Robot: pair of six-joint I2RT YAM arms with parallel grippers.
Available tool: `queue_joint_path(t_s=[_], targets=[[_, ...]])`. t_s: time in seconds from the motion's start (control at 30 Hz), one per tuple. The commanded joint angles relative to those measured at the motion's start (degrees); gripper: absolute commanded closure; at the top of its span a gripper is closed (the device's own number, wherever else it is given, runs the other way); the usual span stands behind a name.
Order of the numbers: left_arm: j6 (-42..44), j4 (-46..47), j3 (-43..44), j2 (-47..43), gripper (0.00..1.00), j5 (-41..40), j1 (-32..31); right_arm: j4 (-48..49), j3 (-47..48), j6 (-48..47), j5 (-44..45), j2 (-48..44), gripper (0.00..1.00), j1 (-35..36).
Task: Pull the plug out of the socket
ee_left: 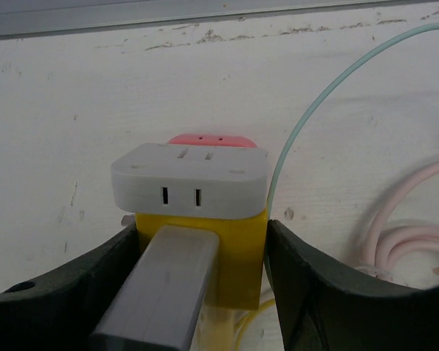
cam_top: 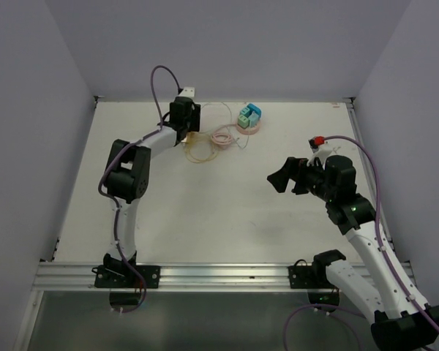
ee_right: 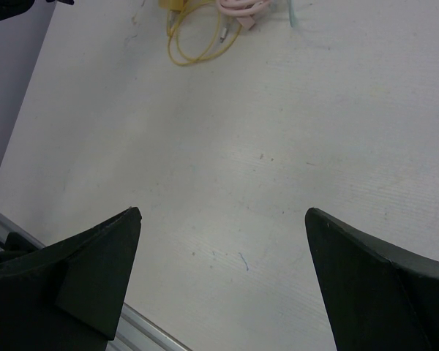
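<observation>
A white socket block lies at the table's far edge and is hidden by the left gripper in the top view. A yellow plug is beneath it. A grey rectangular piece lies over the plug, pointing toward the camera. My left gripper is shut on the yellow plug, one finger on each side; it also shows in the top view. A red part shows behind the socket. My right gripper is open and empty above bare table, right of centre; the right wrist view shows the same.
A yellow cable and a pink cable coil just right of the left gripper. Teal and blue adapters stand on a pink one at the back. A small red and white part is fixed to my right arm near the gripper. The back wall is close behind the socket.
</observation>
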Motion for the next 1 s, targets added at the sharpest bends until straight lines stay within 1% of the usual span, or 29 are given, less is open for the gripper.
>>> queue_joint_path(t_s=[0.0,0.07,0.17,0.23,0.27,0.3,0.37,0.47,0.57,0.8,0.9,0.97], targets=[[-2.8,-5.7,-2.6,-6.9,0.5,-0.1,0.8,2.8,-0.1,-0.7,-0.9,-0.1,0.01,0.3],[-4.5,-10.0,-3.9,-8.1,0.5,0.0,0.8,3.0,-0.3,-0.5,-1.0,-0.1,0.01,0.2],[-8.7,-15.3,-5.9,-10.8,0.45,0.4,0.5,3.2,-0.5,-0.4,-1.3,-0.3,0.01,0.2],[-9.6,-17.0,-8.3,-11.9,0.36,0.4,0.2,3.1,-0.5,-0.4,-1.2,-0.5,0.01,0.3],[-10.3,-17.4,-9.0,-13.0,0.25,0.5,-0.2,3.2,-0.4,-0.4,-1.3,-0.5,0.01,0.2],[-10.4,-17.5,-10.0,-13.4,0.2,0.9,-0.3,3.1,-0.4,-0.5,-1.2,-0.5,0.01,0.3],[-10.5,-18.1,-10.8,-14.5,0.11,2.5,-0.4,2.9,-0.2,-0.6,-1.4,-0.5,0.01,0.3],[-10.2,-19.2,-10.8,-15.9,0.05,3.4,-0.4,2.3,0.0,-0.8,-1.6,-0.6,0.01,0.3],[-9.2,-19.7,-10.9,-18.1,0.02,3.8,-0.4,1.9,0.2,-0.9,-1.7,-0.8,0.01,0.3],[-6.1,-18.9,-12.3,-22.6,0.04,2.8,-0.4,1.6,-0.1,-1.0,-2.0,-1.3,0.01,0.3],[-6.8,-15.6,-14.5,-25.3,0.05,1.5,-0.4,1.6,-0.2,-1.1,-1.9,-1.4,0.01,0.4],[-7.9,-13.1,-15.1,-25.4,0.06,-0.4,-0.4,1.7,-0.5,-1.0,-1.9,-1.5,0.01,0.3]])
